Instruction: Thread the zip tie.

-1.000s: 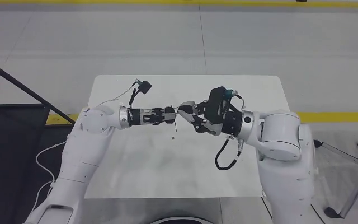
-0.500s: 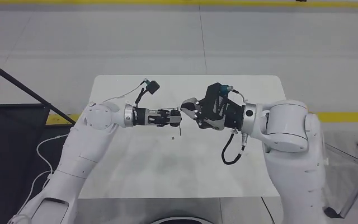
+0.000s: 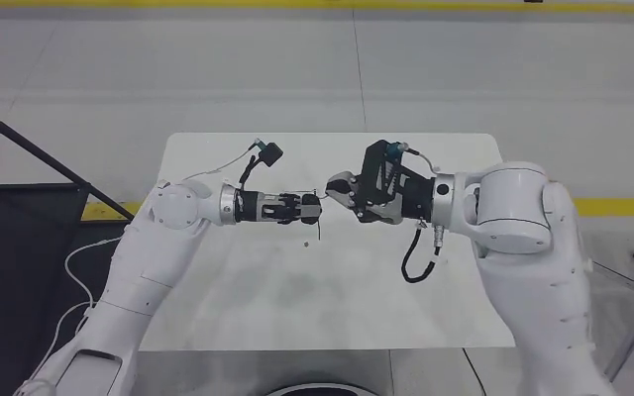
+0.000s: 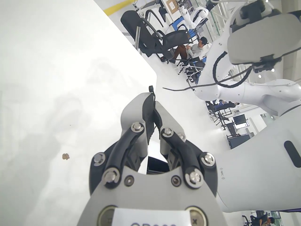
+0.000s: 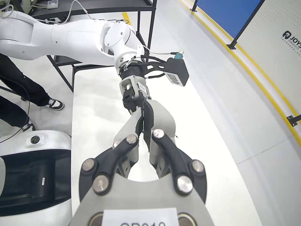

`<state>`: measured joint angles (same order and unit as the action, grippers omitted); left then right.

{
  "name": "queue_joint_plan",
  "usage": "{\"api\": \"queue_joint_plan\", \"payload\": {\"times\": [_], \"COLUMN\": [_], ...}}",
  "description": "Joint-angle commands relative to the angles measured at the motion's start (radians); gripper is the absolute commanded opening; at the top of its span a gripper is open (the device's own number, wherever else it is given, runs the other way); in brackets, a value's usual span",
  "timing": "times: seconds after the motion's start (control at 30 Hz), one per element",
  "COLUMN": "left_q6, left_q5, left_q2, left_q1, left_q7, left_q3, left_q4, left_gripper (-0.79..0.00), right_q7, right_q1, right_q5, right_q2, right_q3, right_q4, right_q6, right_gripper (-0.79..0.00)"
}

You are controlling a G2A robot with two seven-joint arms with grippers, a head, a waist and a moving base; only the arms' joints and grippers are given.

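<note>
Okay, closest in first: my left pincer (image 4: 151, 99), grey metal fingers with black ribbed pads, is pressed together on the thin black plastic zip tie (image 4: 152, 88). A little stub of the tie pokes out past the tips. My right pincer (image 5: 144, 111), same grey-and-black build, is pressed together too, but I honestly can't tell if the tie sits between its pads or just beside them.

In the top view the two meet nose to nose around the middle of the frame, held above the table. The left pincer is on the left half, the right pincer on the right half, tips just beside each other. A short run of the tie lies sideways across that spot, on the same line as both pincers. A loose strand dangles toward the frame's lower edge.

My guess is the next bit hinges on that sideways line, since the free end has to enter the head along it. Neither arm is nearer; both are right at the tie.

Farther down, the white rectangular table (image 3: 426, 297) has a tiny dark crumb (image 3: 307, 241) near where the strand ends.
</note>
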<state>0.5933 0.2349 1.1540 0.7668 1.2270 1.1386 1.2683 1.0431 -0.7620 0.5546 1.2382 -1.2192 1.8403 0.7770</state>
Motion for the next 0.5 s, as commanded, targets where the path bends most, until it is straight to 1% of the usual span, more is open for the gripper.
{"api": "queue_joint_plan", "payload": {"times": [0.0,0.2,0.47], "left_q6": [0.000,0.000,0.000], "left_q5": [0.000,0.000,0.000], "left_q2": [0.000,0.000,0.000], "left_q1": [0.000,0.000,0.000], "left_q7": [0.000,0.000,0.000], "left_q3": [0.000,0.000,0.000], "left_q4": [0.000,0.000,0.000], "left_gripper": [-0.785,-0.785,-0.785], "right_q7": [-0.001,-0.006,-0.036], "right_q1": [0.005,0.018,0.038], "right_q5": [-0.008,-0.027,-0.017], "right_q2": [-0.008,-0.025,-0.035], "right_q3": [0.004,0.010,0.033], "right_q4": [-0.002,-0.014,-0.036], "right_q6": [0.001,0.005,-0.008], "right_gripper": [-0.785,-0.785,-0.785]}}
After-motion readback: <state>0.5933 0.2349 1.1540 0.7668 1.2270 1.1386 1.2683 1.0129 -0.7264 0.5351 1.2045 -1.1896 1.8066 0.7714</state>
